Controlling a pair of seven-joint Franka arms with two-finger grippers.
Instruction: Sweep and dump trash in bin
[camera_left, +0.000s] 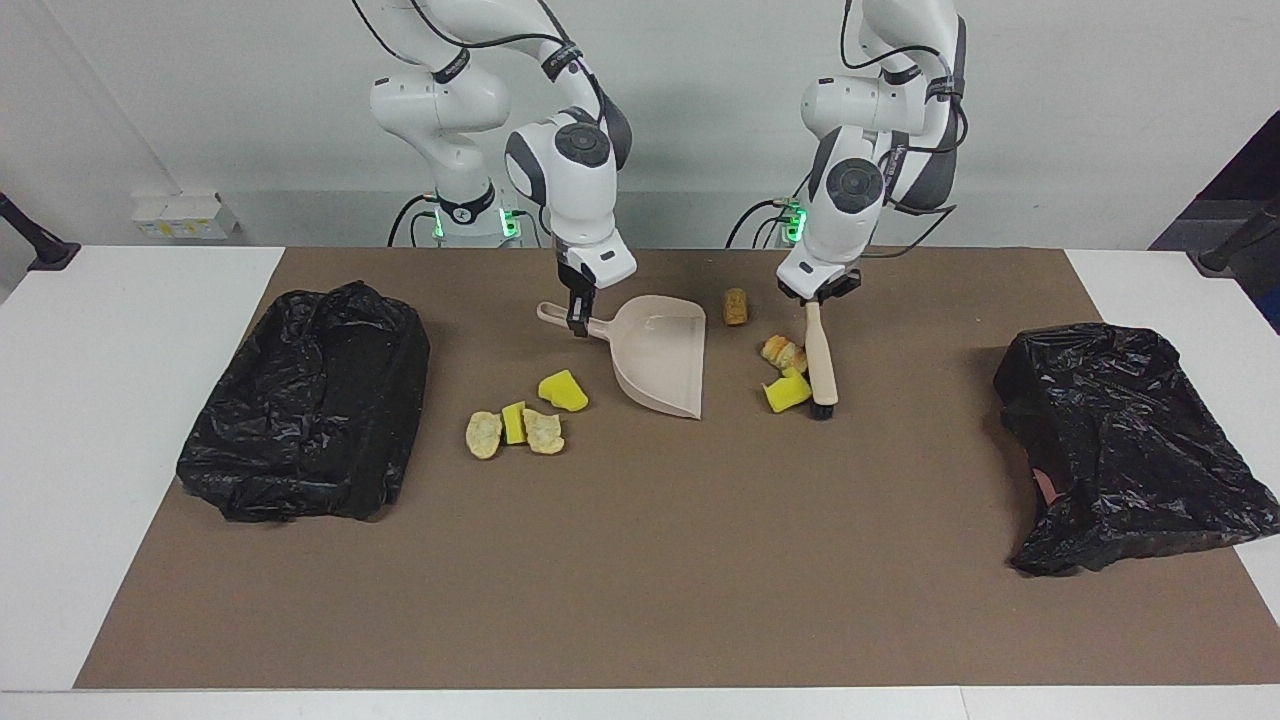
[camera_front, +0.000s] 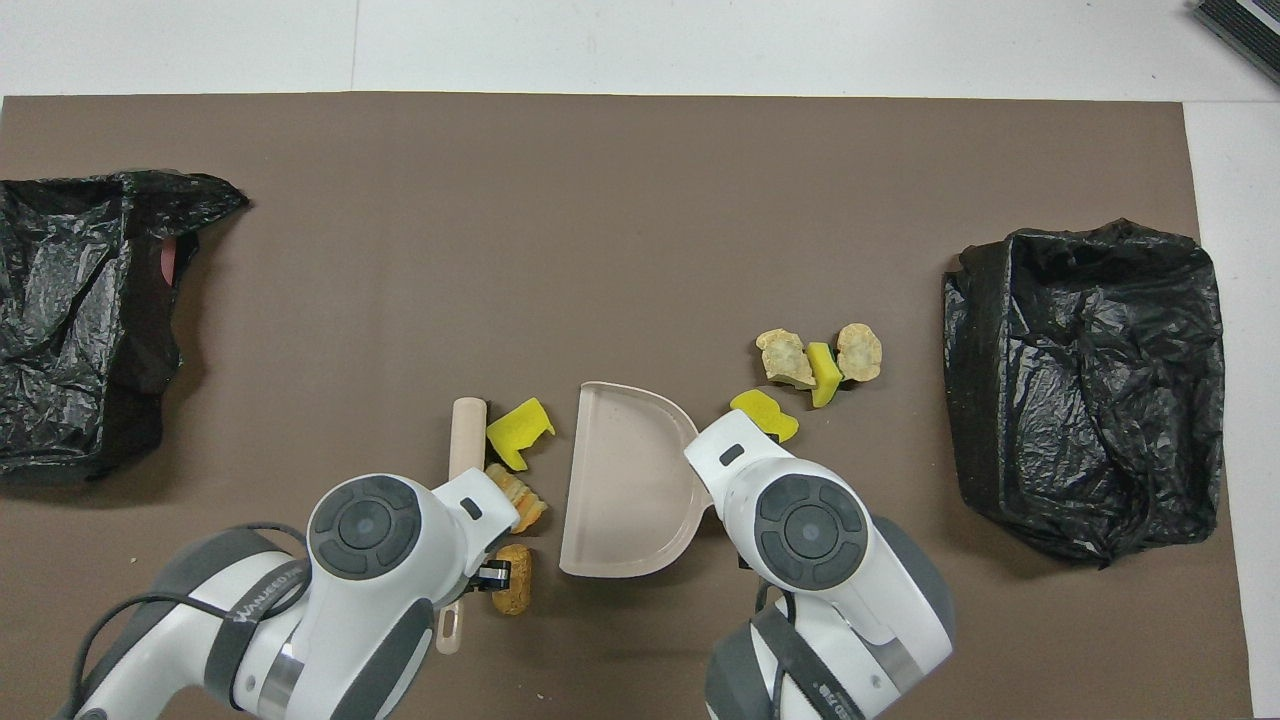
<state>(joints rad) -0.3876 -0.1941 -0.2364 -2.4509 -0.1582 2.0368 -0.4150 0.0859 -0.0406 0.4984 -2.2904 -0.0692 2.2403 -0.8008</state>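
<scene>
My left gripper (camera_left: 815, 298) is shut on the handle of the beige brush (camera_left: 822, 365), whose bristles rest on the mat; the brush also shows in the overhead view (camera_front: 466, 435). A yellow sponge chunk (camera_left: 786, 392) and a bread lump (camera_left: 782, 352) lie against the brush, between it and the beige dustpan (camera_left: 660, 350). A brown lump (camera_left: 736, 306) lies nearer to the robots. My right gripper (camera_left: 578, 322) is shut on the dustpan's handle. Another yellow chunk (camera_left: 563, 390) and a cluster of two tan lumps with a yellow piece (camera_left: 515, 430) lie beside the dustpan, toward the right arm's end.
A black bag-lined bin (camera_left: 310, 395) stands toward the right arm's end of the brown mat (camera_left: 640, 560). A second crumpled black bag (camera_left: 1130, 450) lies toward the left arm's end.
</scene>
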